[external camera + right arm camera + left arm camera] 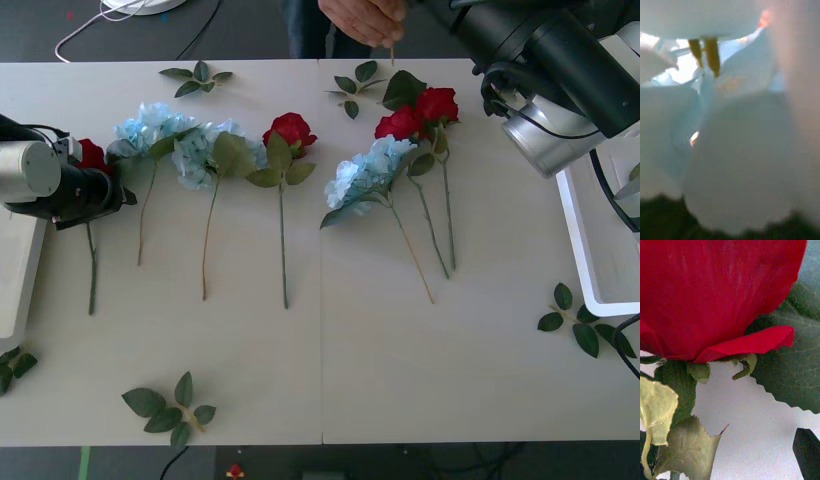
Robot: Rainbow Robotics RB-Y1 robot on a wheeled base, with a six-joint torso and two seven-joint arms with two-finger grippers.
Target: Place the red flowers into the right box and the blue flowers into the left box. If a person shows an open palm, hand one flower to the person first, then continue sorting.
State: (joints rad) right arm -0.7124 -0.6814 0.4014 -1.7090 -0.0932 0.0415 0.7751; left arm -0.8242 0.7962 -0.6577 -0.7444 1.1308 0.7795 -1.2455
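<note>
At the table's far edge, a person's hand [365,20] pinches a stem.

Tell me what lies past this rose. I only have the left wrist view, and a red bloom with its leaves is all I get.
Observer: That rose is the leftmost flower on the table. The left gripper is at it, close to the left box.
Operator: Count the other flowers.
Observer: Three more roses and three blue flowers lie in a row across the table.
Operator: Report on the right side.
Observer: The right arm reaches toward the far edge, where a person's hand pinches a thin stem.
</note>
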